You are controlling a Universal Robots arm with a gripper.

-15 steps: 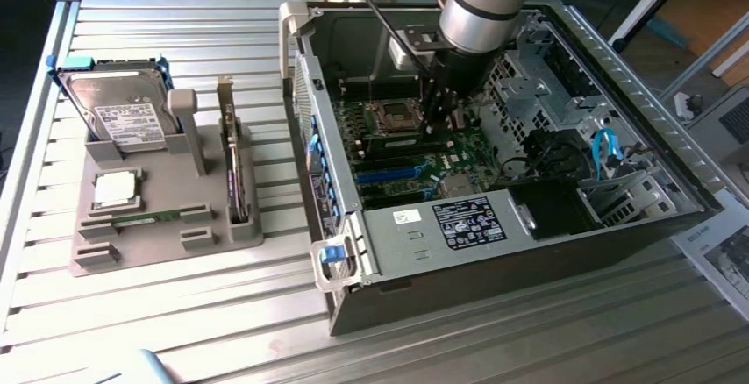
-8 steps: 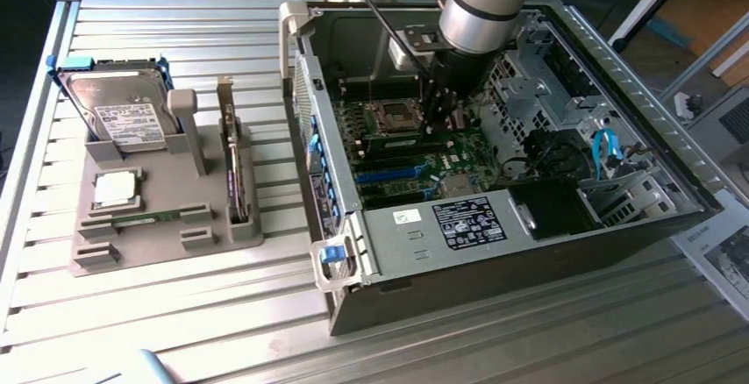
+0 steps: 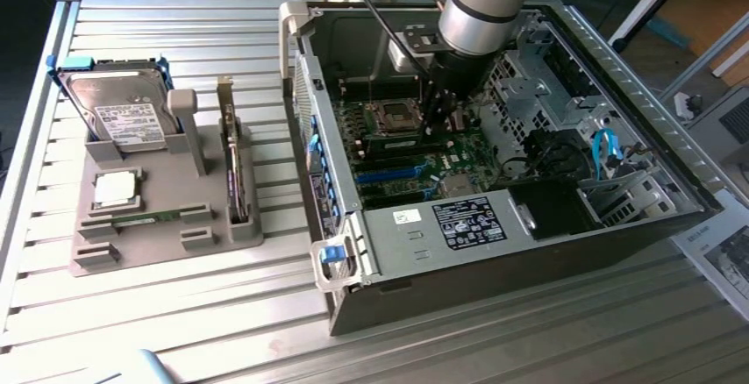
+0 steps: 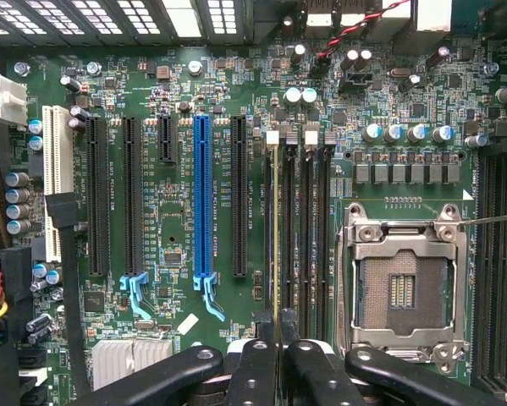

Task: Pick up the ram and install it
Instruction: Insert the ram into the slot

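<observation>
From my remote seat I see the arm (image 3: 486,7) reaching down into the open computer case (image 3: 655,200), which lies on its side on the slatted metal surface (image 3: 175,331). The tool (image 3: 439,117) is low over the motherboard (image 4: 177,211), just beside the empty processor socket (image 4: 403,288).

Through the wrist view, the tool (image 4: 277,326) is clamped on the ram (image 4: 276,237). Its dark fingers (image 4: 253,372) are pressed in from both sides, and the stick shows edge-on as a thin yellow-green line between them. The ram runs in line with the row of memory slots, over the slot nearest the long black expansion slots and the blue slot (image 4: 202,194) (whether it is seated in that slot or just above it, I cannot tell).

Well apart from the case, toward the exterior view's left, a grey holder (image 3: 140,244) sits on the surface. It carries a hard drive (image 3: 117,112) standing upright, a square silver-topped processor chip (image 3: 115,189) lying flat, and an expansion card (image 3: 234,165) standing on edge.
</observation>
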